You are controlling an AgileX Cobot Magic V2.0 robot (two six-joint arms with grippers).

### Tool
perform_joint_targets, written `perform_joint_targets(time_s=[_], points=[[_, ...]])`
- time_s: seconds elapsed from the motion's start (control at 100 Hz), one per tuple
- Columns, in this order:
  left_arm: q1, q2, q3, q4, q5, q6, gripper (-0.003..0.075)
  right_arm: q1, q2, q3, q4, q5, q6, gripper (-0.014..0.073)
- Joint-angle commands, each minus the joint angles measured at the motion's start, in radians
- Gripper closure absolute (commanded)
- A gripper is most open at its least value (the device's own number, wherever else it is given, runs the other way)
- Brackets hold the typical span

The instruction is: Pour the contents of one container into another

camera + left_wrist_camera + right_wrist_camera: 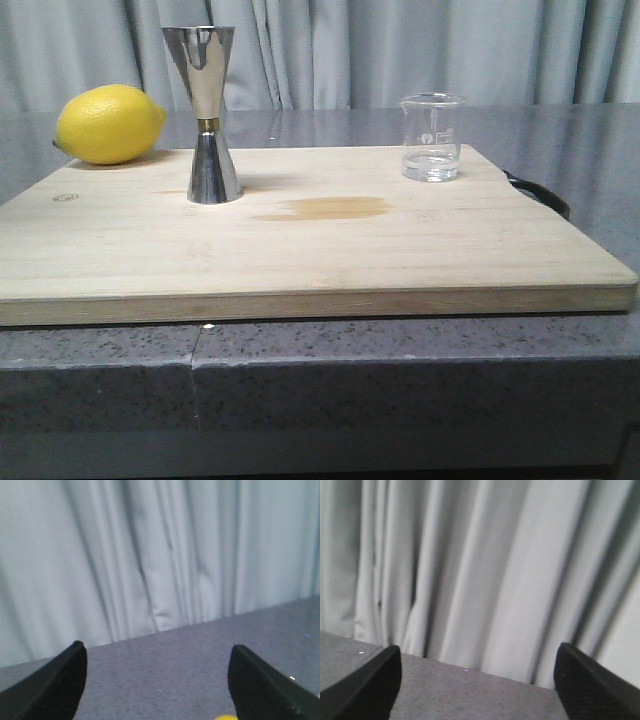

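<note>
We see the beaker [432, 137] upright at two o'clock on the cutting board [300, 250], a little clear liquid inside. The jigger [207, 113] stands at eleven o'clock, a lemon [108, 123] at ten beside it (half off the board's edge). Left gripper [156, 690] and right gripper [477, 685] both hang spread wide, holding nothing, facing the curtain [480, 570].

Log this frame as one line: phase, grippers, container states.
phase: pre-grasp | left gripper: open, empty | right gripper: open, empty | beaker: upright, liquid inside, untouched | jigger: upright on board
</note>
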Motion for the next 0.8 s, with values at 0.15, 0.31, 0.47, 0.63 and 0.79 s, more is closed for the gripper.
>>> perform_joint_targets(time_s=[0.15,0.31,0.47,0.63,0.79], points=[[-0.083,-0.112,-0.03,-0.068,-0.064,-0.052,0.0236,-0.005,-0.216,-0.034,-0.006,0.066,-0.01,0.0036],[-0.203,-0.189,-0.024,0.01,-0.093,-0.086,0.03,-0.005,-0.358,-0.015,-0.029,0.106,-0.01,0.0112],[-0.278,-0.284,0.027,0.137,-0.165,-0.13,0.03,-0.005,-0.511,0.097,-0.043,0.111,-0.01,0.0143],[-0.297,-0.407,0.171,0.135,-0.2,-0.13,0.03,-0.005,-0.677,0.263,-0.049,0.119,-0.01,0.0143],[-0.297,-0.575,0.395,0.135,-0.286,-0.13,0.03,-0.005,-0.831,0.41,-0.049,0.178,-0.01,0.0143]])
